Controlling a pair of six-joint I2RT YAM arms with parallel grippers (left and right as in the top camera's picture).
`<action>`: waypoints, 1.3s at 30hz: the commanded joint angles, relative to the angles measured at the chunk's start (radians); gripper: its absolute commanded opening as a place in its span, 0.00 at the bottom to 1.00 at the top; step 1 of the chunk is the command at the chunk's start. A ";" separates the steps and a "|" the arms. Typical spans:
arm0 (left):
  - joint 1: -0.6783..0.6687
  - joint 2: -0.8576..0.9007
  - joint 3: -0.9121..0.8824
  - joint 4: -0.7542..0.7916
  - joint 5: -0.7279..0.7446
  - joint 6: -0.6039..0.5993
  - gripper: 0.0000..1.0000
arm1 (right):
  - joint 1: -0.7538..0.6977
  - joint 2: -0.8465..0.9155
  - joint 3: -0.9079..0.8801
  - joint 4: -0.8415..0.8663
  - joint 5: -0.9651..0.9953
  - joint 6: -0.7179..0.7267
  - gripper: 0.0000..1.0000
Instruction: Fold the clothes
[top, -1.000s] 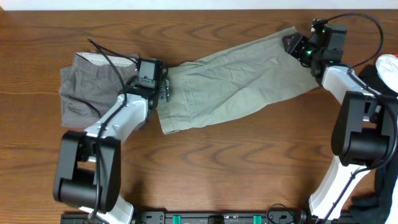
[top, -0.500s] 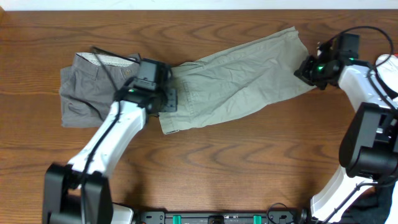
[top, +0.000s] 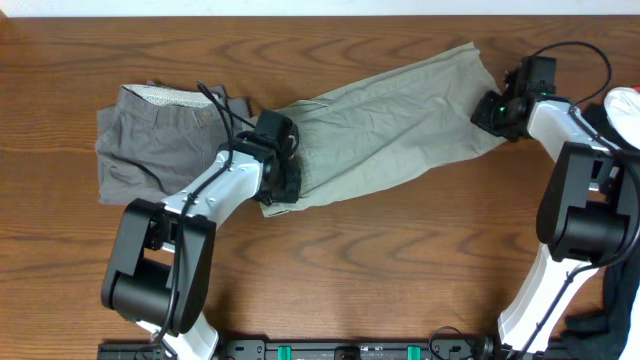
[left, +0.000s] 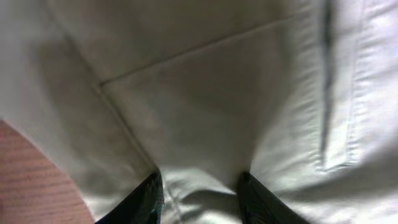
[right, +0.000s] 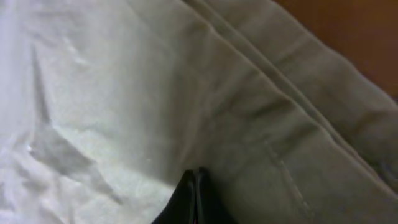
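Observation:
The light khaki shorts (top: 390, 120) lie spread diagonally across the table, from near the left arm up to the far right. The darker grey shorts (top: 150, 140), with a dotted waistband lining, lie folded at the left. My left gripper (top: 285, 180) rests on the khaki shorts' lower-left end. In the left wrist view its fingers (left: 200, 205) are apart, with a ridge of khaki cloth (left: 205, 106) between them. My right gripper (top: 490, 108) is at the shorts' right end. In the right wrist view its fingers (right: 196, 193) are closed together on the khaki cloth (right: 124, 99).
The wooden table (top: 400, 260) shows around both garments. A white object (top: 625, 110) and dark items sit at the right edge beyond the right arm. Cables trail over both arms. A black rail runs along the front edge.
The left gripper moved right, from the edge of the grey shorts onto the khaki shorts' lower-left end. The right gripper dropped from the shorts' top right corner to their right edge.

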 joint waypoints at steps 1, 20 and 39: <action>0.002 0.027 -0.011 -0.042 -0.071 0.006 0.41 | -0.072 0.076 -0.055 -0.124 0.331 0.051 0.01; 0.057 -0.002 0.341 -0.243 -0.120 0.153 0.50 | -0.137 -0.239 -0.055 -0.336 0.233 -0.114 0.01; 0.056 0.169 0.393 -0.045 0.236 0.179 0.19 | 0.147 -0.139 -0.055 -0.140 -0.371 -0.210 0.01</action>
